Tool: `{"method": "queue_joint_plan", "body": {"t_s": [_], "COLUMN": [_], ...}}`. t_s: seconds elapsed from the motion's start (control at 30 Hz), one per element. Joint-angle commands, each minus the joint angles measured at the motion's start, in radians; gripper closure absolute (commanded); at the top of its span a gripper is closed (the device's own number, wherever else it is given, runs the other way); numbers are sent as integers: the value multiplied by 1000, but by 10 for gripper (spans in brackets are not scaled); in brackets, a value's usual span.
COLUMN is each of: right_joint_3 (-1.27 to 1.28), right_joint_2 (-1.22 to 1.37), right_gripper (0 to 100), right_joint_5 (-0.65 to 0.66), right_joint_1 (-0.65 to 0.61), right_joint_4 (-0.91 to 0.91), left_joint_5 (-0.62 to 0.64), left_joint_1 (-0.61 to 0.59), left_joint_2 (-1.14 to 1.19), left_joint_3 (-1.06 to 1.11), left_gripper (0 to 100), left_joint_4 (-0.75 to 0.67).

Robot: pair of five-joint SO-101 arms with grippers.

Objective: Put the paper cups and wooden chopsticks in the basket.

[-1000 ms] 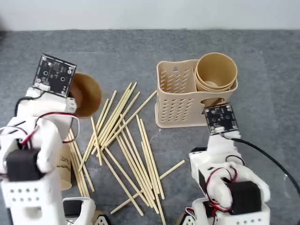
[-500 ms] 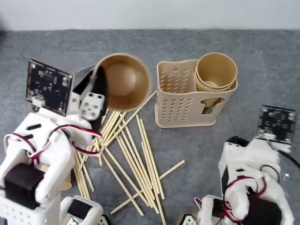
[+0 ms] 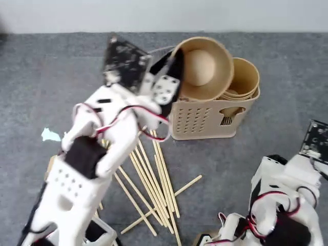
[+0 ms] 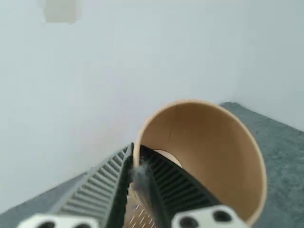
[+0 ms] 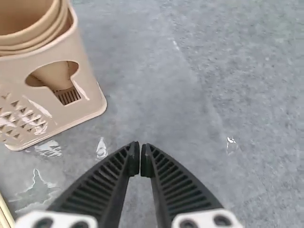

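My left gripper (image 3: 171, 64) is shut on the rim of a brown paper cup (image 3: 202, 67), holding it tilted above the beige basket (image 3: 200, 120). The left wrist view has that cup (image 4: 209, 156) pinched between the fingers (image 4: 142, 180). Several paper cups (image 3: 246, 79) sit stacked in the basket's right compartment. Wooden chopsticks (image 3: 148, 179) lie scattered on the grey table in front of the basket. My right gripper (image 5: 140, 159) is shut and holds nothing, well above the table to the right of the basket (image 5: 42, 95).
The right arm's body (image 3: 287, 205) sits at the front right corner. A small pale scrap (image 3: 50, 135) lies on the table at the left. Open grey table surrounds the basket at the right and back.
The left arm has swung right and lifted the cup from the left side to above the basket. The right arm has pulled back to the right.
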Motion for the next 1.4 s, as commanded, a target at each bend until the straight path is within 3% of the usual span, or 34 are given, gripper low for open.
{"method": "queue_joint_plan", "body": {"t_s": [0.0,0.33,0.67,0.93,1.37], "right_joint_3": [38,132,132,133,133], "right_joint_2": [-4,-4,-4,-4,-4], "right_gripper": [965,966,966,967,967], "right_joint_5": [-3,-2,-2,-2,-2], "right_joint_1": [10,12,12,12,7], "right_joint_4": [-42,-102,-97,-94,-93], "left_joint_5": [11,11,11,167,166], "left_joint_1": [44,163,160,100,18], "left_joint_2": [40,180,361,416,456], "left_joint_3": [-41,-41,-71,-191,-363], "left_gripper": [988,988,979,750,743], "left_joint_4": [-104,-187,-221,-221,-218]}}
